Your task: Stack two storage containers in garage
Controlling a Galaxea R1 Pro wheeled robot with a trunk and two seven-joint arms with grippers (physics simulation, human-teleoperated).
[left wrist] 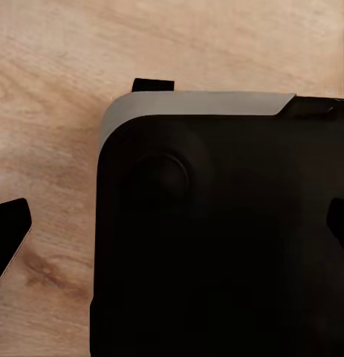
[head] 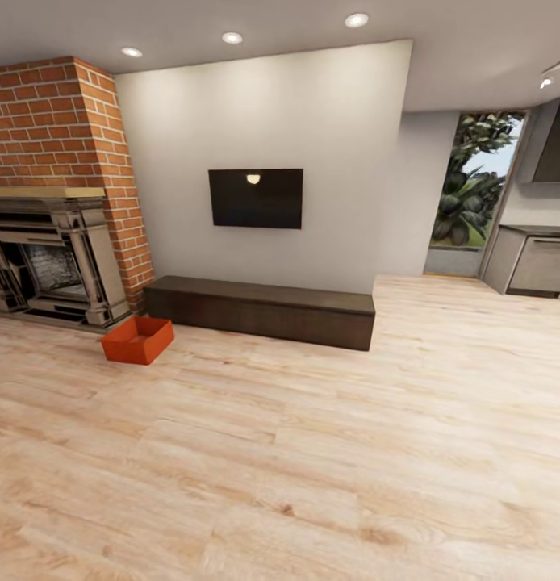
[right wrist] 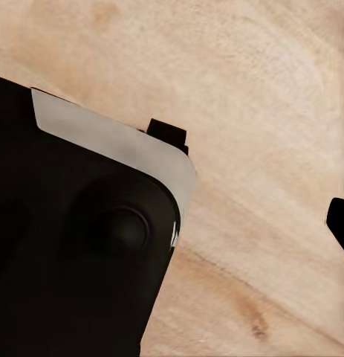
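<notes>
One orange-red storage container (head: 138, 340) rests on the light wood planks of the living room, at the foot of the brick fireplace (head: 54, 266) and just off the left end of a dark bench. The second container is out of view. In the left wrist view my left gripper (left wrist: 172, 238) hangs open over the robot's black base, one dark fingertip (left wrist: 10, 238) at each side edge. In the right wrist view my right gripper (right wrist: 172, 230) looks open too: one fingertip (right wrist: 339, 227) sits at the frame's edge, and the other is lost against the black base.
A long dark low bench (head: 260, 311) runs along the white wall under a wall-mounted TV (head: 256, 198). At the far right are a glass door (head: 474, 194) and a kitchen counter (head: 538, 262). Broad wood floor (head: 312, 468) stretches between me and the container.
</notes>
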